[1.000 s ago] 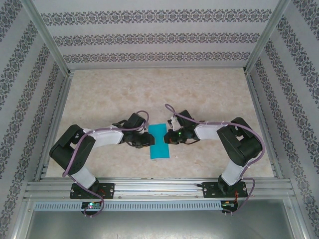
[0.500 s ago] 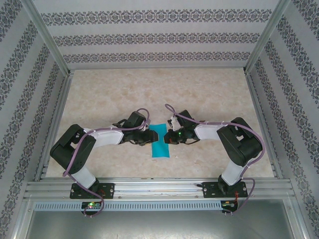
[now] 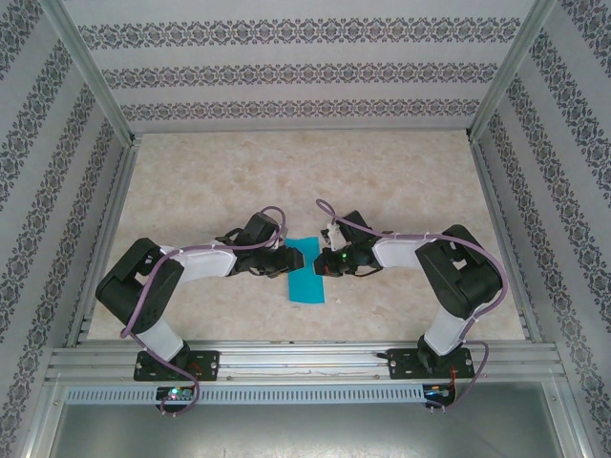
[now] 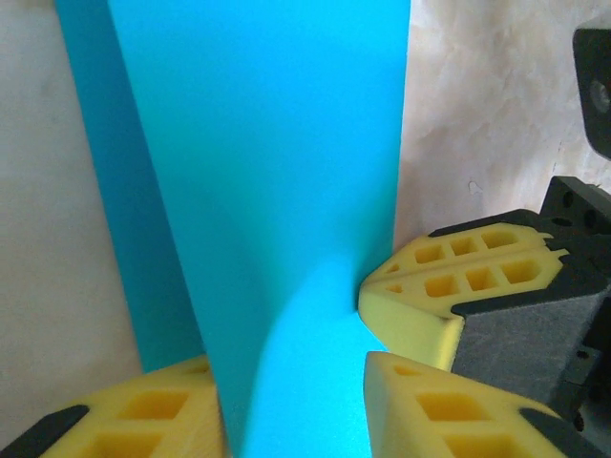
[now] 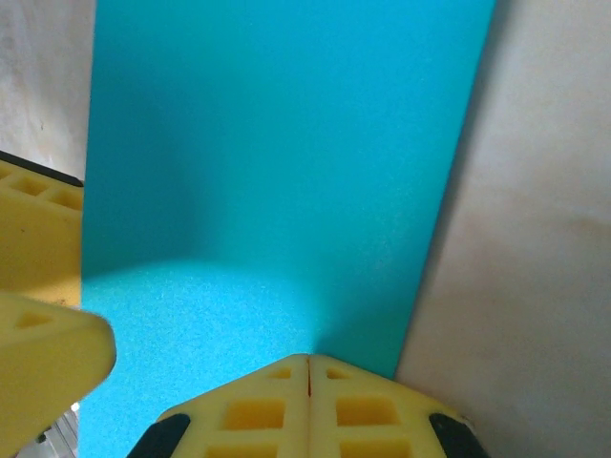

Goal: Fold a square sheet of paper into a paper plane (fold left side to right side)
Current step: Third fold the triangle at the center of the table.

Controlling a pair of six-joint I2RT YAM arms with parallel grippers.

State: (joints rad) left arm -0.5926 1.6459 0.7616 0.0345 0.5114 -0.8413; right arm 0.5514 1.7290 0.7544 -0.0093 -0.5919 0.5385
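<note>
1. Okay, paper [image 3: 306,272] sits mid-frame in my top view, a folded strip lying on the table [image 3: 382,181].
2. Left gripper [image 4: 294,405]: fingers partly apart, a raised flap between them, not pinched.
3. Right gripper [image 5: 307,372]: closed, tips pinning the strip's edge.
4. Probably light, flimsy, slidy; I'd take that raised flap by its edge.

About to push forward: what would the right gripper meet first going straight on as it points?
The sheet of paper: the shut right gripper sits at its edge. Beyond, probably the left gripper's fingers, slightly aside, though depth is unclear.
</note>
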